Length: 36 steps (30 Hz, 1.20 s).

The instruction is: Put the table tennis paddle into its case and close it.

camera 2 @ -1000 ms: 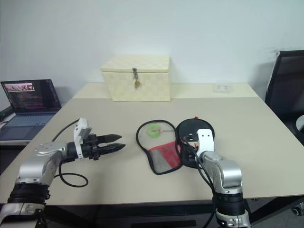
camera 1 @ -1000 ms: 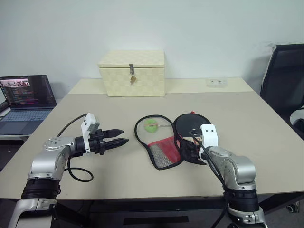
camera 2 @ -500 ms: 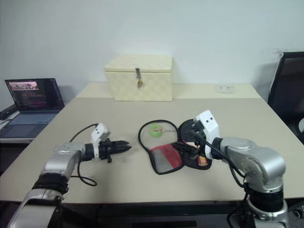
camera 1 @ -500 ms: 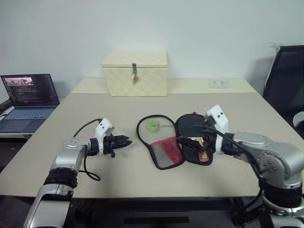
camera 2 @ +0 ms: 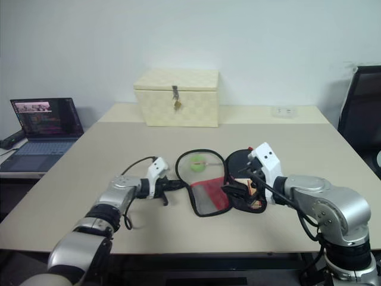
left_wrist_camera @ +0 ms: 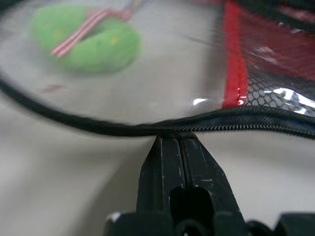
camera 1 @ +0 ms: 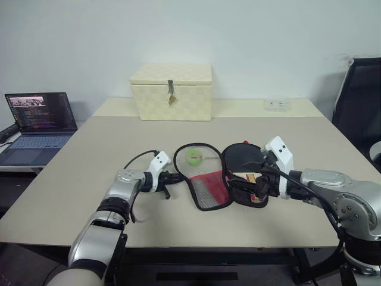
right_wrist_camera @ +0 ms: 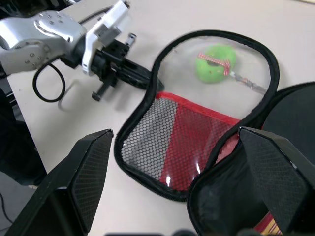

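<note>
The case (camera 1: pixel 205 189) lies open on the table, its flap with a clear window and a red mesh panel spread to the left. A green ball-like thing (camera 1: pixel 191 157) sits behind the window. The table tennis paddle (camera 1: pixel 241 156) rests in the case's right half, black face up, pale red-striped handle (camera 1: pixel 250 176) toward me. My left gripper (camera 1: pixel 178 177) lies low on the table, shut, its tips against the flap's zip rim (left_wrist_camera: pixel 246 125). My right gripper (right_wrist_camera: pixel 174 133) hovers over the case's right half near the handle, open and holding nothing.
A cream checkered latched box (camera 1: pixel 171 92) stands at the table's back. An open laptop (camera 1: pixel 38 119) sits on a side desk to the left and a black chair (camera 1: pixel 360 101) to the right. A small clear item (camera 1: pixel 277 103) lies at the back right.
My left gripper slid right across the table to the flap's rim and shut. The right hand rose and turned over the case's right half, then held still. The camera shifted a little.
</note>
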Motion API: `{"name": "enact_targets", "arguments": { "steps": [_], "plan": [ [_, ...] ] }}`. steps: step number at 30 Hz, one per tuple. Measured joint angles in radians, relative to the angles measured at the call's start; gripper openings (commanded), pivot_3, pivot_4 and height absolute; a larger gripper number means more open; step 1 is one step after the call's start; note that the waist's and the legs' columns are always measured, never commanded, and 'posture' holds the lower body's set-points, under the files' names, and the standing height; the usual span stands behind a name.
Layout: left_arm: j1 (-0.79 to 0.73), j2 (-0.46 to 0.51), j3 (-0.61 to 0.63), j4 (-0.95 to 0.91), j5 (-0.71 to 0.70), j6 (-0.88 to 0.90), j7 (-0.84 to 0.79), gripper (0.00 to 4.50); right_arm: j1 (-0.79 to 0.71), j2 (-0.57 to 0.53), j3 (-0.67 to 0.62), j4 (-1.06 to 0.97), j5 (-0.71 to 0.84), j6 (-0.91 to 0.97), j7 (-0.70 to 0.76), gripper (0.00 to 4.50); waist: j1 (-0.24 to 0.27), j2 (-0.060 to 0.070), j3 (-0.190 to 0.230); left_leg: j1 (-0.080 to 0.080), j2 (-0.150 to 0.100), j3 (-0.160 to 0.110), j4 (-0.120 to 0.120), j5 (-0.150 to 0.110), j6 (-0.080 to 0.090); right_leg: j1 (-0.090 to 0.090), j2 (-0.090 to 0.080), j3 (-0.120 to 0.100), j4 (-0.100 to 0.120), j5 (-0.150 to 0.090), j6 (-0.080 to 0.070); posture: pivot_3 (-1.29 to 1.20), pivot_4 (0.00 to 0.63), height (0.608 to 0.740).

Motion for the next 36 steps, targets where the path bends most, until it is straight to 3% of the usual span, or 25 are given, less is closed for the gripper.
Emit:
{"name": "enact_targets", "arguments": {
  "steps": [4, 9, 16, 28, 36],
  "plan": [
    [-0.055, -0.025, 0.016, -0.046, -0.021, -0.004, -0.033, 0.02, 0.021, -0.031, -0.005, -0.002, 0.002, -0.004, 0.000, 4.50, 0.000, 0.000, 0.000, 0.000, 0.000, 0.000, 0.000, 0.000, 0.000, 0.000, 0.000, 0.000, 0.000, 0.000, 0.000, 0.00, 0.150, 0.740],
    [-0.157, -0.123, 0.023, -0.104, -0.060, 0.015, -0.049, 0.02, 0.022, -0.087, -0.031, 0.022, 0.011, -0.025, 0.014, 4.50, 0.002, 0.000, 0.000, -0.001, -0.002, 0.000, 0.001, 0.000, 0.000, 0.000, 0.000, 0.000, 0.000, 0.000, 0.001, 0.00, 0.150, 0.740],
    [-0.267, -0.242, 0.020, 0.002, -0.046, -0.033, 0.025, 0.02, 0.022, -0.132, -0.067, 0.111, 0.005, -0.036, 0.006, 4.50, -0.008, 0.000, 0.000, 0.000, -0.004, 0.002, 0.000, 0.000, 0.000, 0.000, 0.002, 0.002, 0.000, 0.000, 0.000, 0.00, 0.150, 0.740],
    [-0.262, -0.210, 0.054, 0.088, -0.027, -0.101, 0.086, 0.02, 0.003, -0.083, -0.070, 0.278, -0.049, -0.061, -0.101, 4.50, -0.015, 0.000, 0.000, 0.001, -0.002, 0.002, 0.000, 0.000, 0.000, 0.000, 0.002, 0.003, 0.000, 0.000, 0.000, 0.00, 0.150, 0.740],
    [-0.027, -0.054, 0.107, -0.219, -0.107, 0.024, -0.030, 0.02, -0.021, -0.004, 0.003, 0.600, -0.200, -0.215, -0.161, 4.50, -0.024, 0.000, 0.000, 0.003, 0.002, 0.003, -0.001, 0.000, 0.000, 0.000, 0.002, 0.004, 0.001, 0.000, 0.000, 0.00, 0.150, 0.740]
  ]
}}
